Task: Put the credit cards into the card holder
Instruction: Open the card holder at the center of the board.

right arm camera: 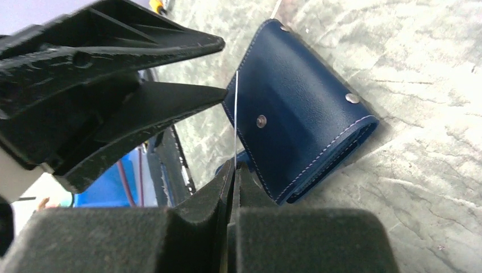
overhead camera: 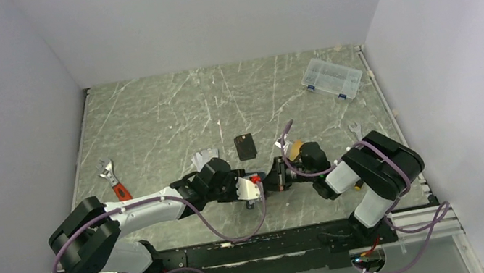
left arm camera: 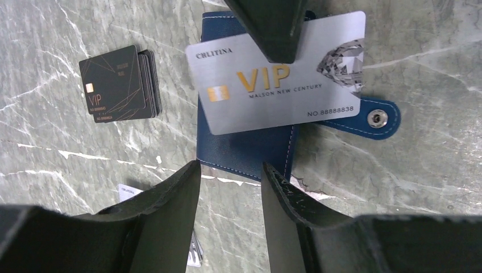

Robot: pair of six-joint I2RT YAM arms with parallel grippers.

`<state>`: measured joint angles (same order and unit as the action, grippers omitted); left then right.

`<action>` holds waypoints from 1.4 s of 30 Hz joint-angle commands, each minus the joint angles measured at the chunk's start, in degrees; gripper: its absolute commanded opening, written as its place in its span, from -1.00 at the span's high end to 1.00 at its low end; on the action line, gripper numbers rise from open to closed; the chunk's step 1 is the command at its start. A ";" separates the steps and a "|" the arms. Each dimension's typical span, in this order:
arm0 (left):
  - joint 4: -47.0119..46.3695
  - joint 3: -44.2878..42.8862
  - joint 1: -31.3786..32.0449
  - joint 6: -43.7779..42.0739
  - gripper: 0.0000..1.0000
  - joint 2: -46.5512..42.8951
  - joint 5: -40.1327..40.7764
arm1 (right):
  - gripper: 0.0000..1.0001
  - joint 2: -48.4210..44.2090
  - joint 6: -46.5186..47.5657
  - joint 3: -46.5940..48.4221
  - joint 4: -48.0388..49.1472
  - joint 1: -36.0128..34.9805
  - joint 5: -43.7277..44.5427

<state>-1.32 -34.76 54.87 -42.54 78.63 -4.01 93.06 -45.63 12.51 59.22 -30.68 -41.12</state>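
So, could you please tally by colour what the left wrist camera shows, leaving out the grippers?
Navy card holder: 1
Silver card: 1
Black card stack: 1
Fan of white cards, mostly hidden: 1
Total: 4

silver card (left arm camera: 273,96) across navy card holder (left arm camera: 244,151), perhaps touching

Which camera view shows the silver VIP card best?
The left wrist view: the silver VIP card faces the camera, its print readable. The right wrist view shows only its thin edge, pinched in the right hand. In the top view it is too small to tell.
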 commanded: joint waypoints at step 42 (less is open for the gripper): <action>-4.20 3.28 5.88 -10.40 -0.01 1.72 5.73 | 1.00 -23.84 13.01 2.22 -33.90 -16.84 32.33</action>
<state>-0.16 -32.27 59.86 -50.59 79.66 -3.05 69.91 -33.98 14.98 27.03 -46.76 -11.99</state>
